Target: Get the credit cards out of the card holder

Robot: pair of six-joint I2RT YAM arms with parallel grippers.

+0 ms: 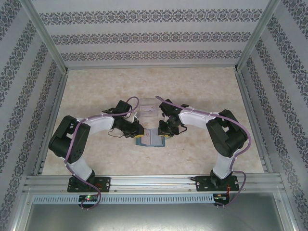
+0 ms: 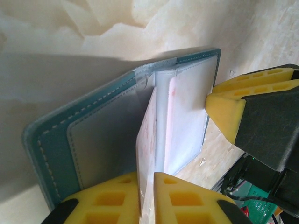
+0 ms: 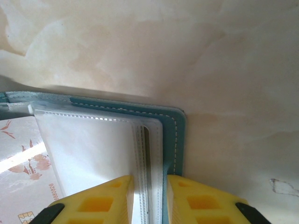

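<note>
Card holder [image 1: 150,138] lies open on the table [image 1: 96,96], teal cover down and clear sleeves up, with a clear plastic box [image 1: 147,107] just beyond its far edge. The right claw [image 3: 149,196] is part open on the holder's right edge, pressing the cover and the stack of sleeves down. At the holder's left half the left claw [image 2: 146,198] is pinched almost closed on one upright sleeve leaf [image 2: 148,140]. That leaf carries a pale credit card [image 3: 21,182] printed in red-brown. Whether the pads bite the card itself or only the plastic around it, I cannot tell.

That doubt is the main risk. If the left claw has only plastic, a pull would likely drag the whole leaf — and the soft holder with it — instead of sliding the card free. The right claw also only presses from above, right at the holder's edge, so a hard tug could slide the cover out from under its fingertips. A pull across the sleeve opening rather than along it could jam or bend the card.
</note>
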